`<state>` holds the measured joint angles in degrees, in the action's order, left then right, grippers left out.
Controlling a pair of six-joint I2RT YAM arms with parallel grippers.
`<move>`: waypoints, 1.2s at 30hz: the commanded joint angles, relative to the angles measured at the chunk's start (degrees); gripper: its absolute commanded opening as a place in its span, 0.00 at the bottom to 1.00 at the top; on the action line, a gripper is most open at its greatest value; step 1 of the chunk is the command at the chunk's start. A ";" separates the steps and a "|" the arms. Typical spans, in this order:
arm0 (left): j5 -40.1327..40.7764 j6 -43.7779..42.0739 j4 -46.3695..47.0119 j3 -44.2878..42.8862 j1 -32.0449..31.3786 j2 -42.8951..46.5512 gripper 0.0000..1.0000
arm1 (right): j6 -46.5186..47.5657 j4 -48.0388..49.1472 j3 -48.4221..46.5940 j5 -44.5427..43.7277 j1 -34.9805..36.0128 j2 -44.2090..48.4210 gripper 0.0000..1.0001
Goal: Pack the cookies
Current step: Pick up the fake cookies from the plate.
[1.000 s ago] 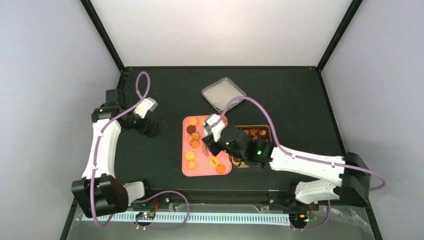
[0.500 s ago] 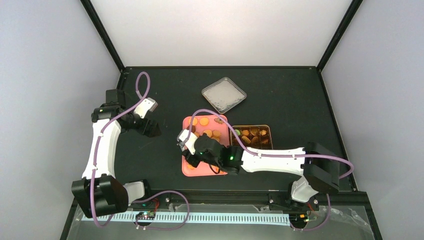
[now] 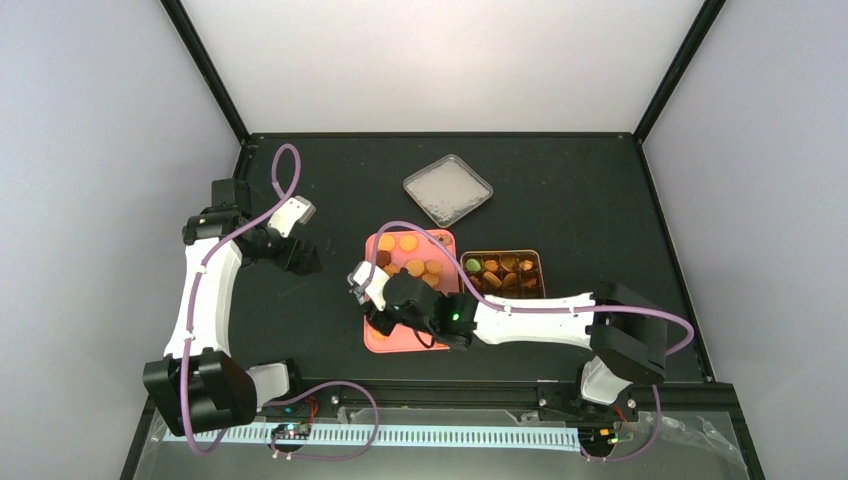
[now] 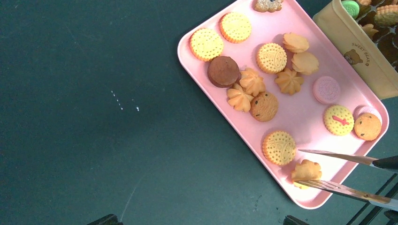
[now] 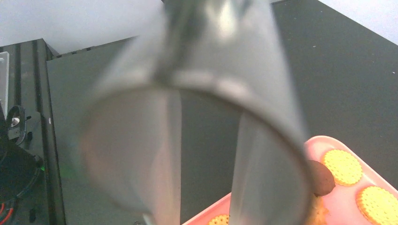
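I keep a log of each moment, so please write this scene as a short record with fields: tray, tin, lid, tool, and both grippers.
pink tray: many cookies on it, mostly golden
tin: beside the tray, cookies inside, a green cookie among them
lid: lies apart, behind the tray and the tin
metal tongs: one tine on each side of a golden cookie at the tray's near end
right gripper: shut on the tongs
left gripper: open, empty, left of the tray

Swung right tool (image 3: 380,305) left from the tin (image 4: 356,51) across the pink tray (image 4: 300,117) to its near-left corner; brought tongs (image 4: 338,156) astride a cookie (image 4: 306,170).
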<state>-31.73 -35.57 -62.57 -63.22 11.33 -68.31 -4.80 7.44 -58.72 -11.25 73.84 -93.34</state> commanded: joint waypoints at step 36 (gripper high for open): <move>-0.95 -1.24 -1.59 -1.82 0.63 0.73 0.92 | 1.11 5.05 5.79 3.58 -3.90 10.58 0.01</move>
<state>-31.77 -35.90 -63.00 -63.53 11.35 -68.29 -4.91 10.15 -53.71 -6.11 71.42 -88.31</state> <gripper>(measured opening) 0.917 0.181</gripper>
